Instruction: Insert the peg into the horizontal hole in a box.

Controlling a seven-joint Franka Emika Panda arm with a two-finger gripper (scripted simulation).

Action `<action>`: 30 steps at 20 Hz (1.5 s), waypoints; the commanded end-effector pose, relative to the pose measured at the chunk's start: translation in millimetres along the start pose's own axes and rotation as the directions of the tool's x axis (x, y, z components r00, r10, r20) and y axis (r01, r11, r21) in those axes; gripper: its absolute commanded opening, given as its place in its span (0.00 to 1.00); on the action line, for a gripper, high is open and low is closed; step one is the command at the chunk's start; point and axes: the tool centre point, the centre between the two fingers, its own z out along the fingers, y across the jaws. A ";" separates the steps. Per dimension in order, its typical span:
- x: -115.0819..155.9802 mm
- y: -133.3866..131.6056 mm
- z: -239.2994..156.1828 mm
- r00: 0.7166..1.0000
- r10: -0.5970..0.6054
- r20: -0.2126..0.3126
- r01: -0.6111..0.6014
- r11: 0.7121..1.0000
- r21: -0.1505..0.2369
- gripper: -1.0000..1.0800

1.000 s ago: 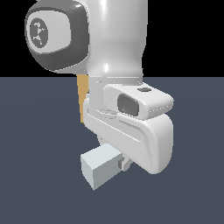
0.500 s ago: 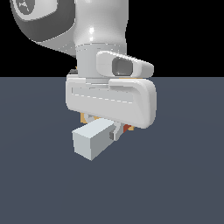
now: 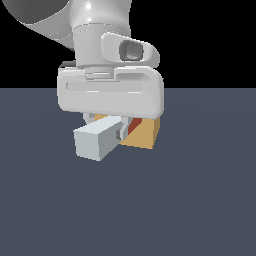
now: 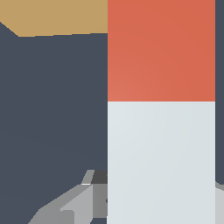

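My gripper (image 3: 118,133) is shut on the peg (image 3: 96,140) and holds it level above the floor. The peg's pale grey end points toward the exterior camera. Its red-orange end (image 3: 134,125) points at the tan box (image 3: 144,135), which stands just behind it and is partly covered by the hand. In the wrist view the peg (image 4: 161,144) fills the right half of the picture, its red part (image 4: 161,48) farthest from the wrist, and a corner of the box (image 4: 57,17) shows beside it. One finger (image 4: 83,203) shows at the peg's side. The horizontal hole is hidden in both views.
A flat dark grey-blue floor (image 3: 200,200) lies all around the box. The arm's white hand body (image 3: 110,95) and wrist (image 3: 100,35) fill the upper middle of the exterior view.
The hand has carried the peg up and leftward in the exterior view, away from the camera toward the box. More of the box now shows at the exterior view's right of the hand.
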 end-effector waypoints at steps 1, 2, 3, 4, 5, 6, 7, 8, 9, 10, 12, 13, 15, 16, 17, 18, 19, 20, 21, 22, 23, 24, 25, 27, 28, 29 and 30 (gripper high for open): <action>0.4 -2.1 -6.1 1.000 -0.028 -0.001 0.028 1.000 -0.004 0.00; 0.4 -2.9 -7.1 0.999 -0.034 -0.001 0.034 0.999 -0.004 0.00; 0.4 -3.5 -7.9 0.999 -0.039 -0.002 0.039 0.999 -0.004 0.00; 0.4 -3.9 -8.5 0.999 -0.043 -0.002 0.043 0.999 -0.004 0.00; 0.3 -4.1 -8.8 0.999 -0.045 -0.002 0.045 0.999 -0.004 0.00; 0.4 -4.2 -8.9 0.999 -0.045 -0.002 0.045 0.999 -0.004 0.00; 0.4 -4.2 -8.9 0.999 -0.045 -0.002 0.045 0.999 -0.004 0.00; 0.4 -4.2 -8.9 0.999 -0.045 -0.002 0.045 0.999 -0.004 0.00; 0.4 -4.2 -8.9 0.999 -0.045 -0.002 0.045 0.999 -0.004 0.00; 0.0 -5.3 -6.8 0.999 -0.044 -0.001 0.044 0.999 0.001 0.00; -0.2 -3.3 -10.4 0.999 -0.046 -0.002 0.046 0.999 -0.005 0.00; -0.3 -2.8 -11.4 0.999 -0.047 -0.003 0.047 0.999 -0.006 0.00; -0.3 -2.8 -11.4 0.999 -0.047 -0.003 0.047 0.999 -0.006 0.00; -0.3 -2.8 -11.4 0.999 -0.047 -0.003 0.047 0.999 -0.006 0.00; -0.7 -4.2 -9.1 0.999 -0.046 -0.001 0.046 0.999 -0.002 0.00; -0.3 -4.2 -9.1 0.999 -0.046 -0.001 0.046 0.999 -0.002 0.00; 0.8 -4.2 -9.1 0.999 -0.046 -0.001 0.046 0.999 -0.002 0.00; 2.7 -4.4 -9.1 0.999 -0.046 -0.001 0.046 0.999 -0.002 0.00; 5.3 -4.5 -9.1 0.999 -0.046 -0.001 0.046 0.999 -0.002 0.00; 8.7 -4.8 -9.1 0.999 -0.046 -0.001 0.046 0.999 -0.002 0.00; 12.9 -5.0 -9.1 0.999 -0.046 -0.001 0.046 0.999 -0.002 0.00; 17.7 -5.5 -9.5 0.999 -0.046 -0.002 0.046 0.999 -0.003 0.00; 23.4 -5.9 -9.4 0.999 -0.046 -0.002 0.046 0.999 -0.003 0.00; 37.2 -6.9 -9.8 0.999 -0.046 -0.002 0.046 0.999 -0.003 0.00; 45.3 -7.4 -9.8 0.999 -0.046 -0.002 0.046 0.999 -0.003 0.00; 54.0 -8.0 -10.2 0.999 -0.046 -0.002 0.046 0.999 -0.004 0.00; 63.3 -8.5 -10.1 0.999 -0.046 -0.002 0.046 0.999 -0.004 0.00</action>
